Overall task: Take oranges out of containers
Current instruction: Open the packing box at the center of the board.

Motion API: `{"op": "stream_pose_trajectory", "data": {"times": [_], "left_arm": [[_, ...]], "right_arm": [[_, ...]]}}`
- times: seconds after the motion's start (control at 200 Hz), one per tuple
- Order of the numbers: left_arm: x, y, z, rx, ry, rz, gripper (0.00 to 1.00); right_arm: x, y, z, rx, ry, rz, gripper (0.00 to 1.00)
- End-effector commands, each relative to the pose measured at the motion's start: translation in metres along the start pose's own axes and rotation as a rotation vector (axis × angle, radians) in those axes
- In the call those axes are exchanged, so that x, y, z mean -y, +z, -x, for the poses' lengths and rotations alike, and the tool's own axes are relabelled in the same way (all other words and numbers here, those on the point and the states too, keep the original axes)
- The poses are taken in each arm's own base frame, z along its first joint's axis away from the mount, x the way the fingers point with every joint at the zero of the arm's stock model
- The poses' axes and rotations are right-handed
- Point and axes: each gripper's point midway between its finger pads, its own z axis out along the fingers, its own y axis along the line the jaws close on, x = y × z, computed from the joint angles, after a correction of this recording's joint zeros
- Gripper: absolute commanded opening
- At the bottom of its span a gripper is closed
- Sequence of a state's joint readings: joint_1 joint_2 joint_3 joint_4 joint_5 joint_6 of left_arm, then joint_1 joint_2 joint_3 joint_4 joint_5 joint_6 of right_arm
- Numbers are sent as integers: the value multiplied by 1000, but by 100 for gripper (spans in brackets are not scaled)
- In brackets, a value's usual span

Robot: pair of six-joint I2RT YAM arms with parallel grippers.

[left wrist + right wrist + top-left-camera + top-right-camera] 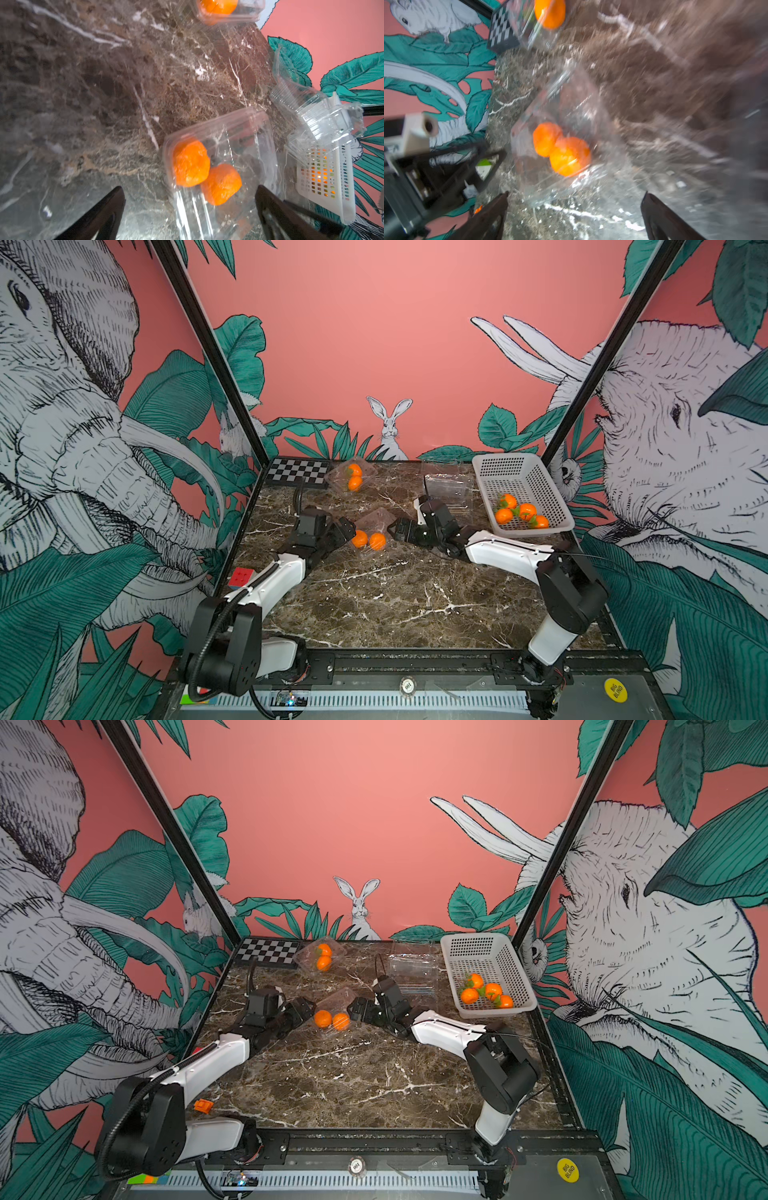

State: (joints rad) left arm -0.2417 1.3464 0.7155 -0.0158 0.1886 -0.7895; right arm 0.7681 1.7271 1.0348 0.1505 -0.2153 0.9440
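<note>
Flanking the closed container (376, 520) on the worktop (395, 597), the left gripper (348, 533) gapes wide and empty beside its two oranges (360, 539); the right gripper (394, 528) is equally wide, holding nothing. The fruit looks light, firm, apt to roll — pinch one across its middle, as the thin clear shell would likely flex and slide. Both top views show four more in the basket (484, 489) — the blurred right wrist view misses it.

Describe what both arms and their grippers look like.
The left arm and right arm have white shells between bulky black joints. A ribbed black hose loops along the left arm. The left gripper and right gripper have dark, tapered fingers.
</note>
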Motion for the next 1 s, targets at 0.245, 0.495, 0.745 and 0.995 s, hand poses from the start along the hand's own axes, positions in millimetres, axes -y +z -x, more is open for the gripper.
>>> {"op": "stream_pose_trajectory", "data": {"times": [0.245,0.495,0.745,0.995], "left_arm": [[26,43,3,-83,14,-147,99],[28,45,-4,-75,-41,-209,99],[28,44,-9,-72,-58,-221,99],[27,41,-10,-66,-60,-216,99]], "right_arm": [[-54,27,-7,86,214,244,99],[-56,37,-7,83,268,291,99],[-65,36,-3,95,294,349,99],[-58,27,-4,113,298,323,99]]}}
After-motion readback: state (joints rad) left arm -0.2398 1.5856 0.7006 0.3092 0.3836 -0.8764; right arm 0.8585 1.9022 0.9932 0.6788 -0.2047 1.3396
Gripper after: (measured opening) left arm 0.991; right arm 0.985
